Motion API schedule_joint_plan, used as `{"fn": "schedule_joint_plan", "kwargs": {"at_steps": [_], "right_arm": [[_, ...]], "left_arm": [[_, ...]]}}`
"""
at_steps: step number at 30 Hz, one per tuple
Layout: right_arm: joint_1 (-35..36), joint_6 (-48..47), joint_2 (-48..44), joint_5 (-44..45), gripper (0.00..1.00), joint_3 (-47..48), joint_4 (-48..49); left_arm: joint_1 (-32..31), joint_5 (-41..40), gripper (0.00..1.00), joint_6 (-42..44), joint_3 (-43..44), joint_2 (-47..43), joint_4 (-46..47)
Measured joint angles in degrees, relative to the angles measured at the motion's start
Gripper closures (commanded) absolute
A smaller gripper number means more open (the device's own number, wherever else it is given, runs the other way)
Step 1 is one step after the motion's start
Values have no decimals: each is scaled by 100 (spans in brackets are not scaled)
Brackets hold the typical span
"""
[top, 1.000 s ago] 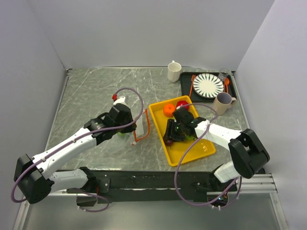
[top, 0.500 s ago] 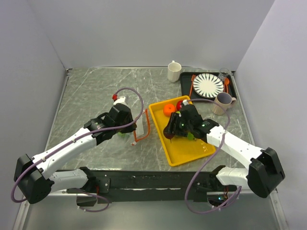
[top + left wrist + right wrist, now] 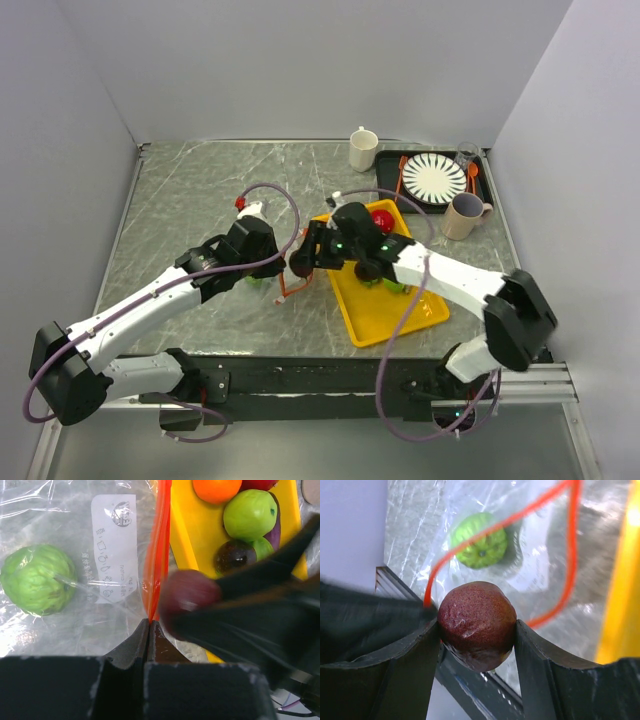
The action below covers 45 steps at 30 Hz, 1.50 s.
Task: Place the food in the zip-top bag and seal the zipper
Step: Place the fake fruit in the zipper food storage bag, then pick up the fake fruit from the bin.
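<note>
The clear zip-top bag (image 3: 65, 615) lies on the table left of the yellow tray (image 3: 400, 310), with one green fruit (image 3: 37, 580) inside. My left gripper (image 3: 150, 624) is shut on the orange-red zipper (image 3: 159, 545), holding the mouth up. My right gripper (image 3: 477, 630) is shut on a dark purple fruit (image 3: 476, 612) just above the open bag mouth (image 3: 298, 266). The bag's green fruit (image 3: 480, 540) and zipper loop (image 3: 570, 555) lie below it. In the tray are an orange fruit (image 3: 216, 487), green fruits (image 3: 250, 515), a dark purple one (image 3: 235, 555) and a red one (image 3: 381, 217).
A white mug (image 3: 363, 149) stands at the back. A black tray (image 3: 485, 192) at the back right holds a striped plate (image 3: 433, 179), an orange spoon (image 3: 472, 178) and a glass (image 3: 466, 155). A beige mug (image 3: 463, 215) stands beside it. Walls close three sides.
My right gripper has lifted the dark purple fruit from the yellow tray and carried it left to the bag's mouth. The left arm has not moved.
</note>
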Motion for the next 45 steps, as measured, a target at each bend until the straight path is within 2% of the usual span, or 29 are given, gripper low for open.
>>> {"fn": "schedule_joint_plan", "kwargs": {"at_steps": [2,3,6,7,8,11,17,25,28,34,45], "right_arm": [[61,22,398,-52,41,219,79],[92,28,588,-83,39,321,94],[136,33,909,-120,20,455,131],[153,22,964,-133,10,474,131],[166,22,986,-133,6,490,118],[179,-33,986,-125,1,529,116],[177,-114,782,181,0,579,-133],[-74,-282,-1003,1668,0,199,-1019],[-345,-330,-1333,2052,0,-9,-1318],[-1047,-649,-918,2258,0,-529,-1788],[-1178,-1276,42,2267,4,-437,-1932]], "left_arm": [[0,-2,99,2,0,-7,-2],[0,-2,99,-4,0,-20,-33],[0,-2,99,-4,0,-92,-31],[0,-4,99,-4,0,-127,-28],[0,-4,99,-4,2,-170,-31],[0,-33,99,-24,35,-323,-66],[0,-146,99,-28,103,-516,-76],[0,-289,99,-28,118,-511,-166],[0,-284,99,-26,118,-487,-157],[0,-275,99,-24,118,-450,-151],[0,-260,99,-15,118,-358,-111]]}}
